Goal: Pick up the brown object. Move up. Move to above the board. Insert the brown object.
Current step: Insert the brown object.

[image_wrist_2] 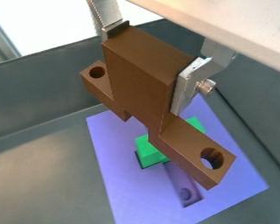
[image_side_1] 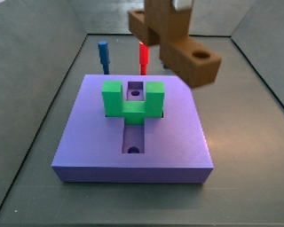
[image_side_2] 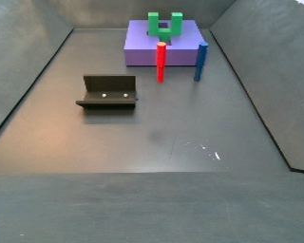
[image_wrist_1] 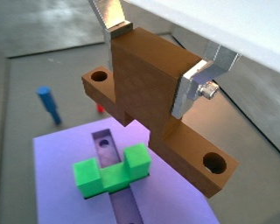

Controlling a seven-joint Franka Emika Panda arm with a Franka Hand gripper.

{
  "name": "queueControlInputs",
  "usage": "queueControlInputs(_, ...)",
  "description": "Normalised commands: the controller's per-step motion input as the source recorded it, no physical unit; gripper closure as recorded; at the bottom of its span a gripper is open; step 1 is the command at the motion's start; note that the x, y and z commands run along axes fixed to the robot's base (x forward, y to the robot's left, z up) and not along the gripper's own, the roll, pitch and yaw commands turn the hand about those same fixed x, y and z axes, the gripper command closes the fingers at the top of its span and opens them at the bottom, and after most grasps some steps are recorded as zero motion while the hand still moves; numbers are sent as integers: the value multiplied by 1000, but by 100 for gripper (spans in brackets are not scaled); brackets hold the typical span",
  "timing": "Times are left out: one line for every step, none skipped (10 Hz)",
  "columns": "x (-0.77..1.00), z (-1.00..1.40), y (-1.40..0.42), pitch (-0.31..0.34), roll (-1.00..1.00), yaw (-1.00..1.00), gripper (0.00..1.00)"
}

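My gripper (image_wrist_1: 152, 63) is shut on the brown object (image_wrist_1: 149, 101), with one silver finger on each side of its upright block. The piece hangs in the air, its cross arms with round holes sticking out below the fingers; both wrist views show it (image_wrist_2: 143, 92). Below it lies the lavender board (image_wrist_1: 55, 179) with a lengthwise groove and the green U-shaped block (image_wrist_1: 108, 172) on top. In a side view the brown object (image_side_1: 180, 49) floats above and behind the board (image_side_1: 91, 133) and green block (image_side_1: 130, 99). The gripper itself is cut off at the top there.
A blue peg (image_side_1: 103, 55) and a red peg (image_side_1: 144, 55) stand on the floor just beyond the board. The dark fixture (image_side_2: 107, 92) stands on the floor away from the board (image_side_2: 144, 43). Grey bin walls slope up all around.
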Motion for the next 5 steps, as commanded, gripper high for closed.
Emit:
queueControlInputs(186, -214, -20, 73, 24, -137, 100)
queueControlInputs(0, 0, 29, 0, 0, 0, 100)
queueControlInputs(140, -83, 0, 83, 67, 0, 100)
queueControlInputs(0, -177, 0, 34, 51, -163, 100)
queueControlInputs(111, -166, 0, 417, 69, -466, 100)
